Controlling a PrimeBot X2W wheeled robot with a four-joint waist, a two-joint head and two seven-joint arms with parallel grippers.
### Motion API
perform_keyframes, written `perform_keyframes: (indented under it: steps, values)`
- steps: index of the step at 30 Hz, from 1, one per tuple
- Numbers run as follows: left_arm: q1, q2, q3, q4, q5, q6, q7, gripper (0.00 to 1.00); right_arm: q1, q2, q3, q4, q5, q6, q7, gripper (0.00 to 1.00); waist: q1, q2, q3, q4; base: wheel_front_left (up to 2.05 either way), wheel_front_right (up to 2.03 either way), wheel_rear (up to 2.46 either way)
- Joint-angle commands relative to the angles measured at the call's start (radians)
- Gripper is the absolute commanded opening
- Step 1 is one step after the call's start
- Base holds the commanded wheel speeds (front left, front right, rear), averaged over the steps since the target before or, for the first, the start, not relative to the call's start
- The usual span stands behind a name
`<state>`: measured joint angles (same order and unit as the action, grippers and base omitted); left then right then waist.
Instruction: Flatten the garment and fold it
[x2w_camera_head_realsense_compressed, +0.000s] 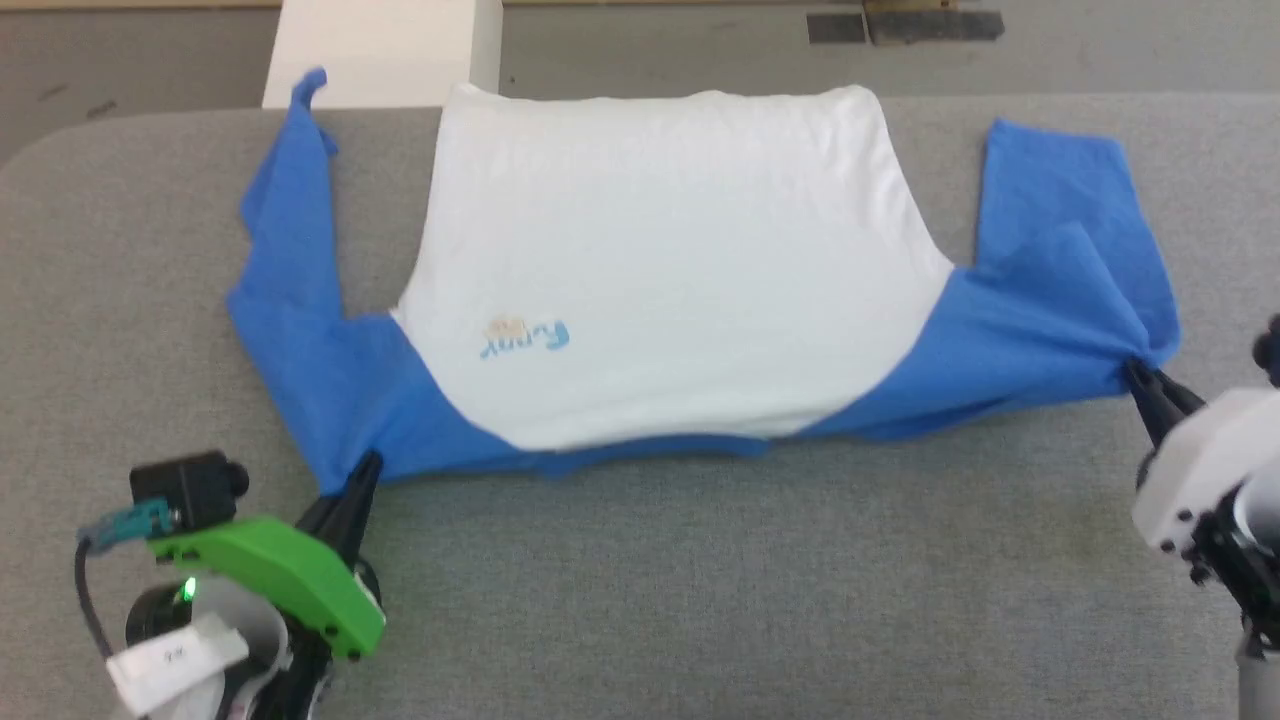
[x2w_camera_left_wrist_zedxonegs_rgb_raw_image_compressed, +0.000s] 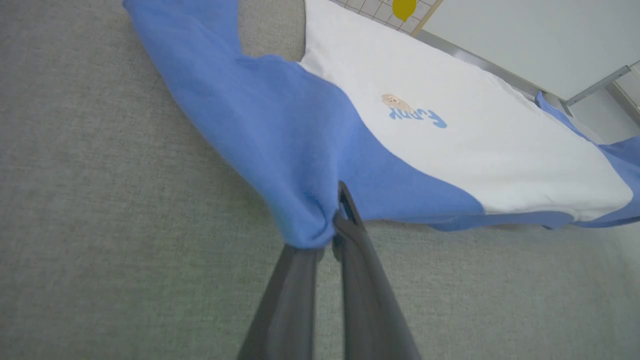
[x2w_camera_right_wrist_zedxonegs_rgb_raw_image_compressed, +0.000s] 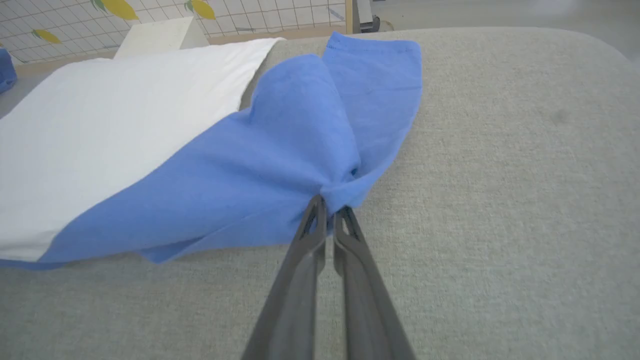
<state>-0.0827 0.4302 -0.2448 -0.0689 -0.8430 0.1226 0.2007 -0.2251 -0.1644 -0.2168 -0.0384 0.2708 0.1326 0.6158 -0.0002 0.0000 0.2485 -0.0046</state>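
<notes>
The garment (x2w_camera_head_realsense_compressed: 660, 270) lies spread on the grey table, white body in the middle and blue sleeves at both sides, with a small printed mark (x2w_camera_head_realsense_compressed: 525, 337) near the left seam. My left gripper (x2w_camera_head_realsense_compressed: 362, 472) is shut on the blue shoulder corner at the lower left; the left wrist view shows the cloth (x2w_camera_left_wrist_zedxonegs_rgb_raw_image_compressed: 300, 150) bunched between the fingertips (x2w_camera_left_wrist_zedxonegs_rgb_raw_image_compressed: 345, 200). My right gripper (x2w_camera_head_realsense_compressed: 1137, 370) is shut on the blue corner at the right, where the cloth (x2w_camera_right_wrist_zedxonegs_rgb_raw_image_compressed: 280, 165) gathers into a pinch at the fingertips (x2w_camera_right_wrist_zedxonegs_rgb_raw_image_compressed: 316, 207). The near edge hangs taut between both grips.
The grey padded table (x2w_camera_head_realsense_compressed: 700, 600) stretches toward me below the garment. A pale box (x2w_camera_head_realsense_compressed: 380, 50) stands behind the table's far edge at the left. A tiled wall with yellow shapes (x2w_camera_right_wrist_zedxonegs_rgb_raw_image_compressed: 120, 7) shows in the right wrist view.
</notes>
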Motion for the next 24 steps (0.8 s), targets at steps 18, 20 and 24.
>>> perform_keyframes:
  steps: [18, 20, 24]
  values:
    - [0.344, -0.004, 0.012, -0.271, -0.063, 0.125, 0.033, 0.00, 0.341, 0.103, -0.235, -0.327, -0.098, -0.002, 0.271, 0.00, 0.0002, 0.0000, -0.096, 0.039, 0.00, 0.00, 0.00]
    - [0.366, -0.004, 0.010, -0.272, -0.073, 0.123, 0.037, 0.00, 0.356, 0.105, -0.246, -0.334, -0.120, -0.002, 0.288, 0.00, 0.0002, 0.0000, -0.095, 0.041, 0.00, 0.00, 0.00]
    - [0.371, -0.002, -0.017, -0.232, -0.057, 0.109, 0.036, 0.00, 0.364, 0.109, -0.231, -0.312, -0.142, -0.002, 0.277, 0.00, 0.0002, 0.0000, -0.090, 0.045, 0.00, 0.00, 0.00]
